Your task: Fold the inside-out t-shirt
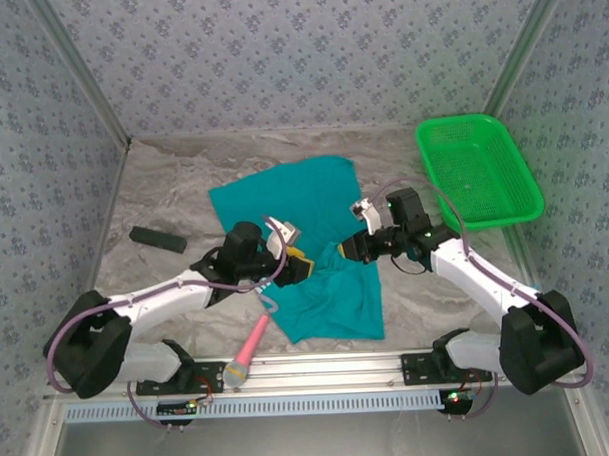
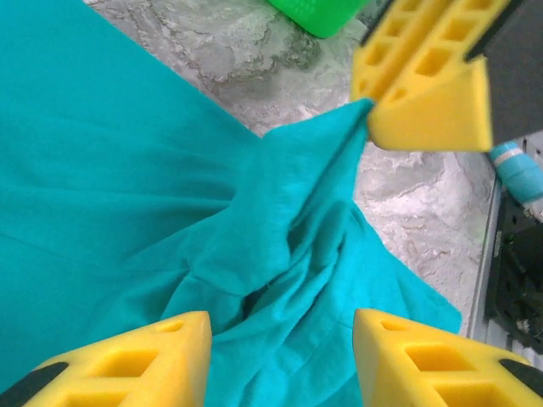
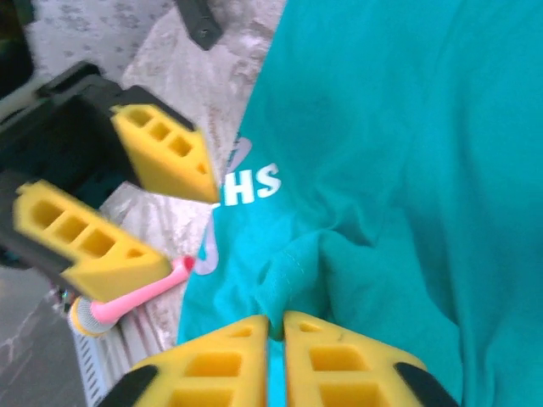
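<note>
Grey marbled table (image 1: 163, 183), patterned walls on three sides. In the top view, bare surface lies open to the left of the shirt and above it.

My left gripper (image 2: 282, 326) stands about half open over bunched cloth and grips nothing. My right gripper (image 3: 276, 320) is nearly closed, with only a thin slit between its fingers (image 3: 339, 365). A peaked fold of the shirt is caught at their tips. The two grippers sit close together at frame centre.

The inside-out t-shirt (image 1: 294, 203) lies mid-table. It is teal, its upper part spread flat and its lower part rumpled into folds. White lettering (image 3: 250, 185) shows in my right wrist view.

Further out, a pink toy microphone lies at lower centre by the rail. A black block (image 1: 157, 238) sits at the left, and a green basket (image 1: 463, 121) at the upper right.
</note>
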You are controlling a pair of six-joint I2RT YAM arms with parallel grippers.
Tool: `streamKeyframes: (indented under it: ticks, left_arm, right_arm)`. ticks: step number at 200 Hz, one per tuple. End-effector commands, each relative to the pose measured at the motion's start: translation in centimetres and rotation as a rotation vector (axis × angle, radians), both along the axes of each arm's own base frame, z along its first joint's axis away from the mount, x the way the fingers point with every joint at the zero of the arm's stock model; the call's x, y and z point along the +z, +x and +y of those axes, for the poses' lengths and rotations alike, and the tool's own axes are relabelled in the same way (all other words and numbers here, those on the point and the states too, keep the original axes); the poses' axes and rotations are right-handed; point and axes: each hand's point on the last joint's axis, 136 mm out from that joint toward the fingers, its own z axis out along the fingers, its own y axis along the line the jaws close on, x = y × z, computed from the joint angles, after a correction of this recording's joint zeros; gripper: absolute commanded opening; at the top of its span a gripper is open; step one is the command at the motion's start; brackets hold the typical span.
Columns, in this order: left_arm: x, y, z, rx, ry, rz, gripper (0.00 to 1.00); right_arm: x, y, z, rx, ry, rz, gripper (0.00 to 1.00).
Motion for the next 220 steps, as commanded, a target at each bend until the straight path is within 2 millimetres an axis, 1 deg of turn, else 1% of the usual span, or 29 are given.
streamKeyframes:
  ticks: [1,20,34,43,50,64,78,93,104,123,130,143,151,158,162,167,171,181,189,194,199,206,211,220]
  left_arm:
    - [-0.2,1.1,-1.9,-0.064,0.024,-0.050,0.48]
    - [-1.6,2.6,-3.3,-0.061,0.063,-0.015,0.47]
    - [-1.7,2.6,-4.9,-0.116,0.032,0.019,0.45]
    - [-1.5,2.4,-5.9,-0.154,0.005,0.039,0.43]
    - [-1.5,2.1,-6.6,-0.177,-0.003,0.047,0.42]
    - [-1.5,2.0,-7.3,-0.194,0.006,0.049,0.39]
    - [-1.5,1.7,-7.6,-0.215,0.007,0.049,0.25]
    - [-1.6,1.5,-7.7,-0.232,0.013,0.053,0.17]
    - [-1.7,1.5,-7.7,-0.237,0.027,0.061,0.14]
    - [-1.5,1.2,-7.8,-0.254,0.025,0.069,0.06]
    - [-1.4,1.1,-7.8,-0.263,0.019,0.070,0.03]
    - [-1.6,1.1,-7.8,-0.267,0.020,0.076,0.02]
    - [-1.9,1.0,-7.9,-0.271,0.028,0.090,0.04]
    - [-2.0,0.8,-7.9,-0.281,0.028,0.102,0.08]
    - [-2.2,0.7,-7.9,-0.284,0.030,0.108,0.14]
    - [-2.4,0.7,-7.9,-0.284,0.032,0.116,0.23]
    - [-2.6,0.8,-7.9,-0.279,0.033,0.122,0.27]
    - [-3.2,0.9,-8.0,-0.274,0.037,0.135,0.31]
    - [-3.7,1.1,-8.0,-0.264,0.045,0.142,0.31]
    - [-3.9,1.3,-8.1,-0.255,0.052,0.146,0.30]
    - [-4.1,1.5,-8.0,-0.246,0.061,0.149,0.26]
    - [-4.2,1.8,-8.0,-0.233,0.072,0.146,0.19]
    - [-4.2,2.1,-7.9,-0.221,0.079,0.144,0.13]
    - [-3.8,2.5,-7.8,-0.207,0.073,0.135,0.04]
  right_arm:
    - [0.1,2.3,-1.3,-0.132,-0.093,-0.067,0.22]
    - [-1.4,3.2,-3.9,-0.296,-0.189,-0.042,0.21]
    - [-2.2,2.9,-5.3,-0.372,-0.222,-0.003,0.21]
    - [-2.6,2.3,-5.7,-0.399,-0.229,0.028,0.23]
    - [-2.8,1.7,-5.9,-0.415,-0.230,0.049,0.29]
    - [-2.9,0.5,-5.9,-0.443,-0.227,0.085,0.35]
    - [-2.9,-0.8,-5.3,-0.457,-0.213,0.097,0.39]
    - [-3.2,-1.8,-4.7,-0.485,-0.206,0.105,0.44]
    - [-3.6,-2.0,-4.1,-0.510,-0.198,0.114,0.46]
    - [-4.2,-1.9,-2.6,-0.521,-0.178,0.132,0.46]
    - [-4.8,-1.5,-2.4,-0.535,-0.192,0.136,0.45]
    - [-5.9,-0.8,-2.2,-0.568,-0.206,0.150,0.42]
    - [-6.2,-0.3,-1.7,-0.570,-0.201,0.155,0.40]
    - [-6.6,0.2,-1.6,-0.581,-0.210,0.162,0.38]
    - [-6.8,0.3,-1.6,-0.587,-0.215,0.167,0.33]
    - [-6.9,0.6,-1.4,-0.592,-0.215,0.168,0.28]
    - [-7.0,0.8,-1.3,-0.587,-0.213,0.168,0.23]
    - [-6.9,0.8,-0.8,-0.562,-0.209,0.160,0.09]
    - [-6.8,0.6,-0.5,-0.535,-0.208,0.150,0.03]
    - [-6.6,0.3,-0.3,-0.509,-0.202,0.142,0.01]
    - [-6.3,0.0,-0.1,-0.481,-0.197,0.134,0.00]
    - [-6.0,-0.5,0.1,-0.459,-0.179,0.138,0.00]
    - [-5.8,-0.9,0.3,-0.411,-0.179,0.112,0.00]
    - [-5.4,-1.7,0.5,-0.350,-0.167,0.093,0.00]
